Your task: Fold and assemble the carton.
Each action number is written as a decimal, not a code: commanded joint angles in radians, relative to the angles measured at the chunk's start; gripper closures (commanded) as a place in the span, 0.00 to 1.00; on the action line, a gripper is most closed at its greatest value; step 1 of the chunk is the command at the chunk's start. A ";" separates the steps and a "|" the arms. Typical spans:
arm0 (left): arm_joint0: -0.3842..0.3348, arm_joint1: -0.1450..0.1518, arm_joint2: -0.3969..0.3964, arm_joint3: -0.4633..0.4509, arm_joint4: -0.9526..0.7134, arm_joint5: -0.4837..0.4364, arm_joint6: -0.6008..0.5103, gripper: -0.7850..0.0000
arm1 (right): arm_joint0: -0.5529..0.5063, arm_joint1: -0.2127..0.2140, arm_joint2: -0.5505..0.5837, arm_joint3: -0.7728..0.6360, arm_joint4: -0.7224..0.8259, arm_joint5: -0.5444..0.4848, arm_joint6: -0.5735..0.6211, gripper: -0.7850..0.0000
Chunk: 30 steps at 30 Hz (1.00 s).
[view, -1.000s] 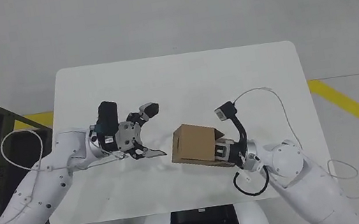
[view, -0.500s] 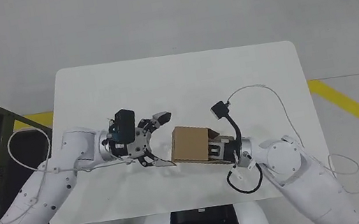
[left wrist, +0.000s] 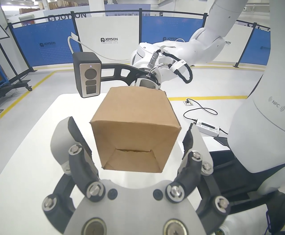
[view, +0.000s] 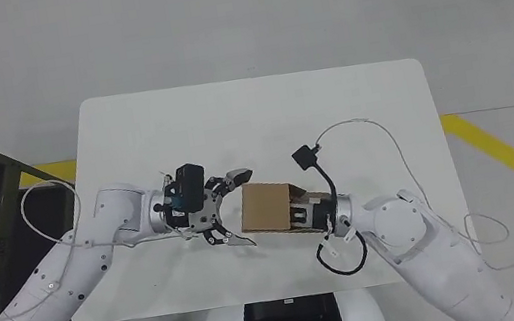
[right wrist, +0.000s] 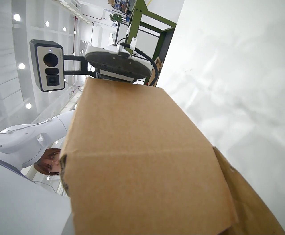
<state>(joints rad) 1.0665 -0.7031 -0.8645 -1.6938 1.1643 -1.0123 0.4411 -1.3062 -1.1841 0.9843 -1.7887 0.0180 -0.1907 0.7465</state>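
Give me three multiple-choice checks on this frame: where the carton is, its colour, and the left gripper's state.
1. The carton is:
A. between the left gripper and the right gripper
B. outside both, on the left arm's side
C. outside both, on the right arm's side

2. The carton's colour is:
A. white
B. brown
C. blue

3. The left gripper is:
A. shut on the carton
B. shut on nothing
C. open

Answers:
1 A: the top view shows a gripper at each end of the carton.
2 B: it is plain brown cardboard in all three views.
3 C: the left wrist view shows its fingers spread on either side of the carton's end, with a gap to it.
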 commanded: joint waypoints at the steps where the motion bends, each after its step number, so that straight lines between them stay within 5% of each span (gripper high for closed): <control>1: -0.005 0.000 0.007 0.001 -0.002 0.000 -0.003 0.00 | 0.001 0.000 -0.004 0.000 -0.006 0.002 -0.003 1.00; 5: -0.014 0.001 0.017 0.004 -0.002 0.000 -0.007 0.02 | 0.004 -0.001 -0.010 0.001 -0.008 0.004 -0.006 1.00; 12: -0.017 0.004 0.031 0.009 -0.004 0.000 -0.006 0.26 | 0.013 -0.003 -0.021 0.007 -0.008 0.018 -0.004 1.00; 22: -0.019 0.007 0.037 0.012 -0.012 0.000 0.000 0.36 | 0.018 -0.003 -0.027 0.011 -0.014 0.023 -0.008 1.00; 23: -0.019 0.007 0.037 0.013 -0.013 0.000 0.001 0.37 | 0.019 -0.003 -0.026 0.011 -0.015 0.024 -0.010 0.97; 25: -0.018 0.008 0.035 0.015 -0.017 0.000 0.006 0.40 | 0.019 -0.003 -0.025 0.013 -0.017 0.026 -0.015 0.58; 30: -0.009 0.011 0.026 0.027 -0.028 0.000 0.021 0.49 | 0.020 -0.002 -0.016 0.014 -0.010 0.021 -0.024 0.49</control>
<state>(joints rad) 1.0545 -0.6932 -0.8368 -1.6694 1.1386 -1.0122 0.4588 -1.2868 -1.1861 0.9667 -1.7756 0.0065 -0.1690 0.7229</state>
